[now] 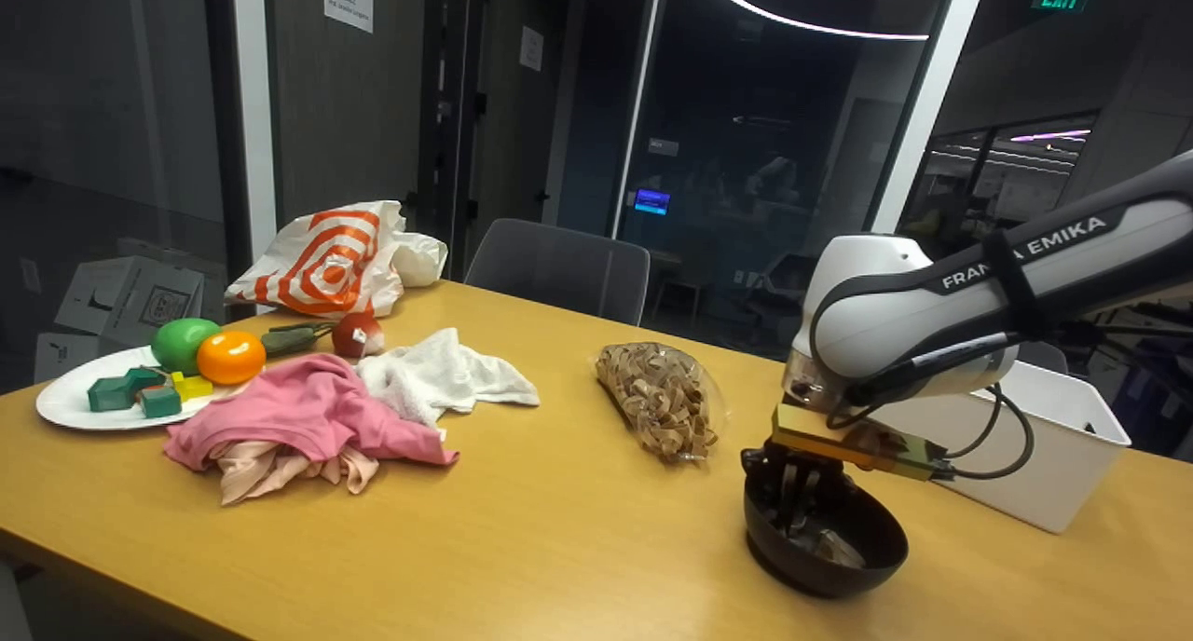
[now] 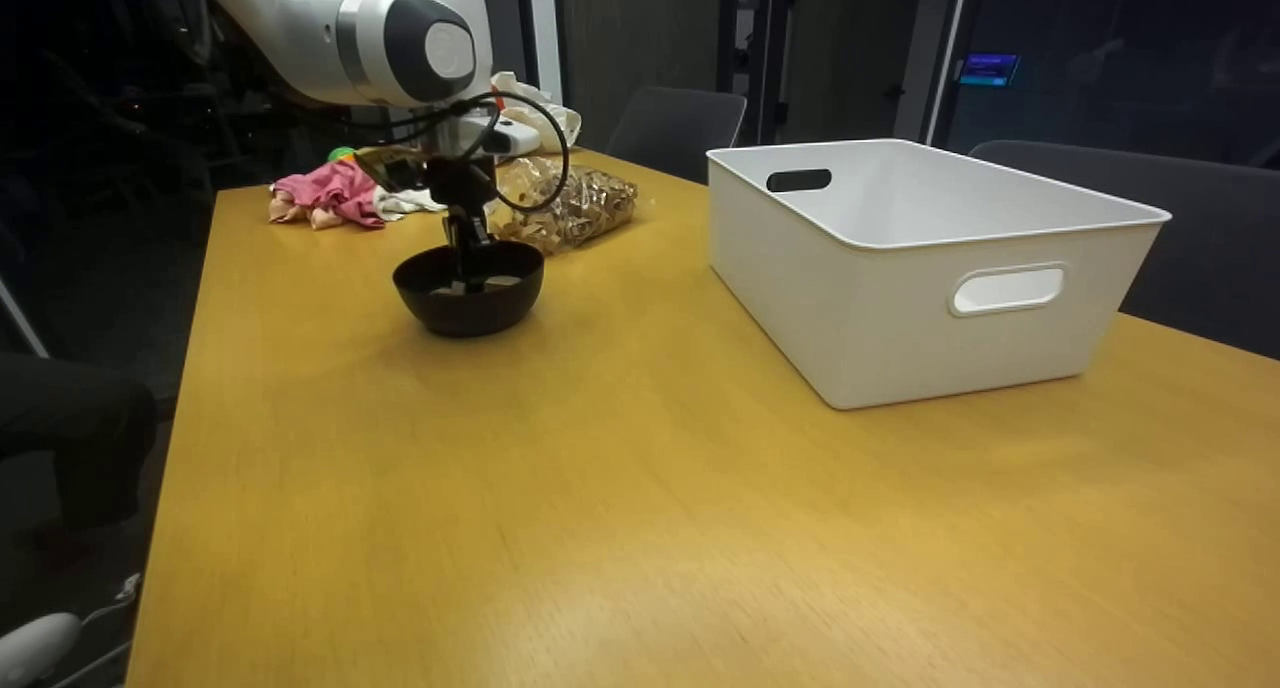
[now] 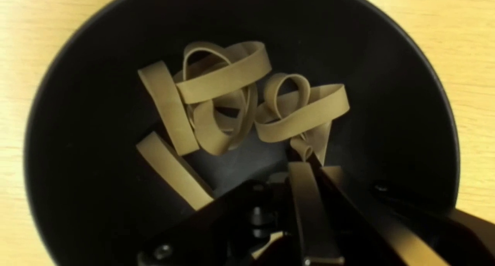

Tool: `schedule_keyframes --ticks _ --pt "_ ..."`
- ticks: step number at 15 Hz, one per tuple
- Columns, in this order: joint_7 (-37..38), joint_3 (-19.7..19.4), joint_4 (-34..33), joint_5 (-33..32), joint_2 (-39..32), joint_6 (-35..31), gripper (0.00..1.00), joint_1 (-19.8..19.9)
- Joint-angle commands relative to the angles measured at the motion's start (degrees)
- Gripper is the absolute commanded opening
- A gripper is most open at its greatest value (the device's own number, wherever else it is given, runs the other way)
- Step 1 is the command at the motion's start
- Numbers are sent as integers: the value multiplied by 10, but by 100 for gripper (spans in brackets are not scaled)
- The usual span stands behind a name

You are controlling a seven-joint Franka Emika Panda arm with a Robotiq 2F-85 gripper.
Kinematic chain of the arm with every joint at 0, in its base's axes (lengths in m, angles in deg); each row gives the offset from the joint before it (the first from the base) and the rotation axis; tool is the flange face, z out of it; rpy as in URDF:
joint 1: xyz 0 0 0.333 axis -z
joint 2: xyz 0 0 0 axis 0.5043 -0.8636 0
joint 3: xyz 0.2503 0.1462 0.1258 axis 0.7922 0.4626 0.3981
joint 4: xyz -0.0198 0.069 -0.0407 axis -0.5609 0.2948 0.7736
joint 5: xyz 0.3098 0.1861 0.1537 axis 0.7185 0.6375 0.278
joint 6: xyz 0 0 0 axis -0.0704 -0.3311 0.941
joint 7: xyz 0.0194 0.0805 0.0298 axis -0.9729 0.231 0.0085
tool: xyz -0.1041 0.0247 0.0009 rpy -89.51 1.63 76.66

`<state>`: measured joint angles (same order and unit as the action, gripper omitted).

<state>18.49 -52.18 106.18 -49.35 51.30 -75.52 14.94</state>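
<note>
Your hand (image 3: 317,166) is down inside the black bowl (image 3: 371,53), fingertips (image 3: 303,177) set close together; can't tell if they pinch anything. Clump of tan looped strips (image 3: 305,119) lies in the bowl just ahead of your tips, second clump (image 3: 220,80) beside it. In both exterior views, bag of similar strips (image 1: 657,399) sits near the bowl on the surface (image 1: 522,548).
</note>
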Motion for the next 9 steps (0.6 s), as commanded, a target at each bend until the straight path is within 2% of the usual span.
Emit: schedule_keyframes --ticks 1,9 --pt "10 -1 22 -22 33 -1 7 -2" --pt "40 1 30 -90 79 13 6 2"
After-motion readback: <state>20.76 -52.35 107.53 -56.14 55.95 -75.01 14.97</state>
